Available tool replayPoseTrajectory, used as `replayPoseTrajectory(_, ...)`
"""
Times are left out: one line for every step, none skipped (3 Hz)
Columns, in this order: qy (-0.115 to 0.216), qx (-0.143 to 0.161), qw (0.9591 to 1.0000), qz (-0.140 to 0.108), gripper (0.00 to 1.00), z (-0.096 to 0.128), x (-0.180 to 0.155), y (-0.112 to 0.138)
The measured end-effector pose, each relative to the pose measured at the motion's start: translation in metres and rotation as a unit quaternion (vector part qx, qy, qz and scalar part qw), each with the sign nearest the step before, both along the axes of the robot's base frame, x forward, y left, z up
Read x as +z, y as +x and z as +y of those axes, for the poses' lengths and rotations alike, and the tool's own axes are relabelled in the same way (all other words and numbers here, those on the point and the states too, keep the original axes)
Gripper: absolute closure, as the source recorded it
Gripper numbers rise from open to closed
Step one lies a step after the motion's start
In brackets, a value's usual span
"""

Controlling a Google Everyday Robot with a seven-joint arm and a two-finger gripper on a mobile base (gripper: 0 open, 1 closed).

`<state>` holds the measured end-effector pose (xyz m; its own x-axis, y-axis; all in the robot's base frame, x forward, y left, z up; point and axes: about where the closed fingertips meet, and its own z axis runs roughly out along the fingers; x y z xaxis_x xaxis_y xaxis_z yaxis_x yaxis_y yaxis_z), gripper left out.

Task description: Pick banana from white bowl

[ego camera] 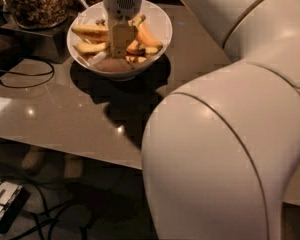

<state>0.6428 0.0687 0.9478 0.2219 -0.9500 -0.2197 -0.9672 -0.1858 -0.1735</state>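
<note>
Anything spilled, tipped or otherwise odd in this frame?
Nothing stands out. The white bowl sits upright on the table with the bananas inside, the claw is lowered among them, and the granola jar stands upright behind. A black cable lies on the table's left side.

- Your worktop (pixel 65 119) is a glossy beige slab with small glints of light on it.
- A glass jar (pixel 35 4) of brown granola stands at the far left, on a dark block (pixel 42 41).
- A black cable (pixel 51 75) loops across the worktop beside that block.
- On the floor below, you see tangled cables (pixel 55 219) and a pale boxy device (pixel 2 209).
- The tool (pixel 121 46) hangs just right of the jar.
</note>
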Motion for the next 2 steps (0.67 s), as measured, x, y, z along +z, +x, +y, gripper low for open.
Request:
replayPoseTrajectory(0.014,-0.014,0.9996,-0.019,1.0,-0.008,0.015,-0.008)
replayPoseTrajectory(0.019,-0.025,0.9986,-0.043,1.0,-0.017,0.037,-0.022)
